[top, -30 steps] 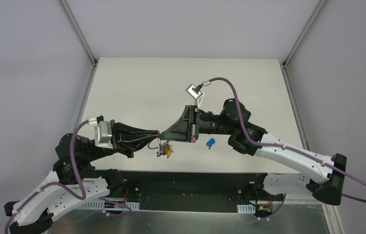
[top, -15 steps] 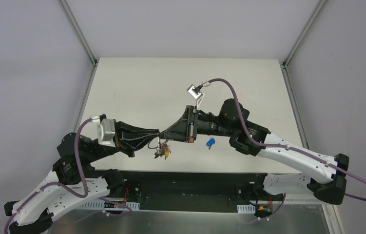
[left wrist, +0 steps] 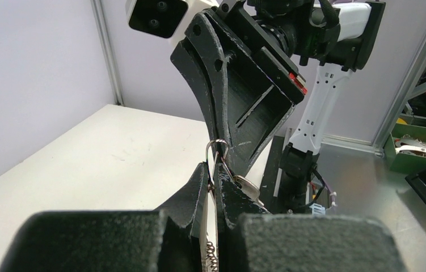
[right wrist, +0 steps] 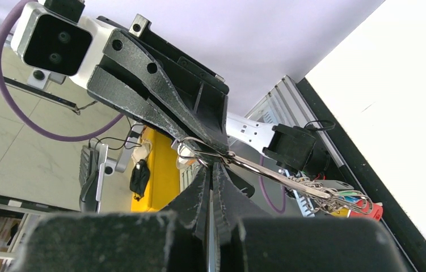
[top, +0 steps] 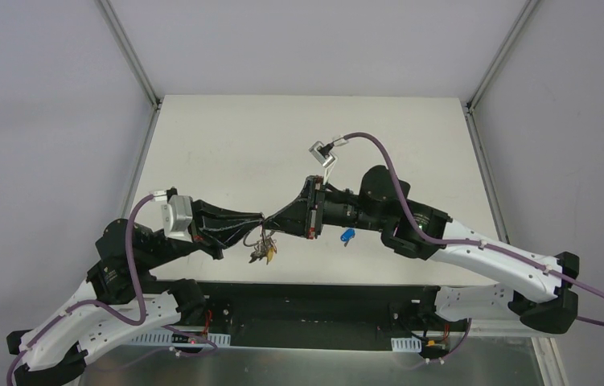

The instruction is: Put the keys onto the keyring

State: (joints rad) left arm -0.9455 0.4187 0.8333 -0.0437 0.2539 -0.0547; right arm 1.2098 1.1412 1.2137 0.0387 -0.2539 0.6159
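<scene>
The keyring (left wrist: 216, 148) is a thin wire loop held in the air between my two grippers. My left gripper (top: 260, 219) is shut on it, its fingertips (left wrist: 203, 170) pinching the wire. My right gripper (top: 271, 221) is shut tip to tip against the left, on the same loop (right wrist: 190, 148). A silver shaft (right wrist: 278, 177) runs from the loop to a hanging bunch of keys (top: 265, 251) with green, red and yellow caps (right wrist: 349, 199). The blue-capped key (top: 347, 236) lies on the table under the right wrist. I cannot make out the black-headed key.
The white table (top: 226, 153) stretches behind the grippers. A black rail (top: 314, 305) runs along the near edge between the arm bases. The right arm's purple cable (top: 363, 138) loops above its wrist.
Both grippers stay joined at the ring. The right gripper has stayed nearly in place. The hanging bunch has swung a little to the left.
</scene>
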